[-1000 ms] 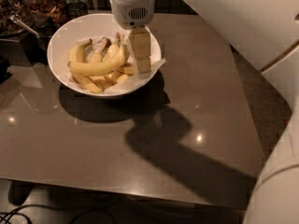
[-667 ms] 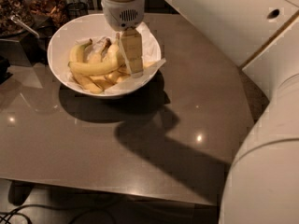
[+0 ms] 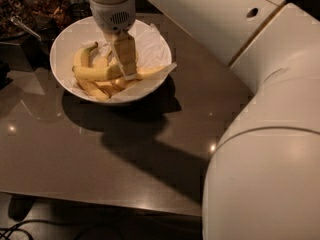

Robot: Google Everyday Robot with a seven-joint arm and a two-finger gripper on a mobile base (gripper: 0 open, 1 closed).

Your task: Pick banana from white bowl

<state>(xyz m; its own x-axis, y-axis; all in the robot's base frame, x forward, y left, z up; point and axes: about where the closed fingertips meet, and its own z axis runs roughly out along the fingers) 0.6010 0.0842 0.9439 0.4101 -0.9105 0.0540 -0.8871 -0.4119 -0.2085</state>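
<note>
The claw had moved left to the middle of the white bowl on the bench. It seemed to touch the banana, which lay in the bowl pointing left to right. Whether it was gripping, I could not tell.

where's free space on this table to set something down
Bare tabletop in front of the white bowl to the near edge, and right of it up to the arm. Crowded: the bowl, where the gripper is down over the banana, and the cluttered back left corner.
</note>
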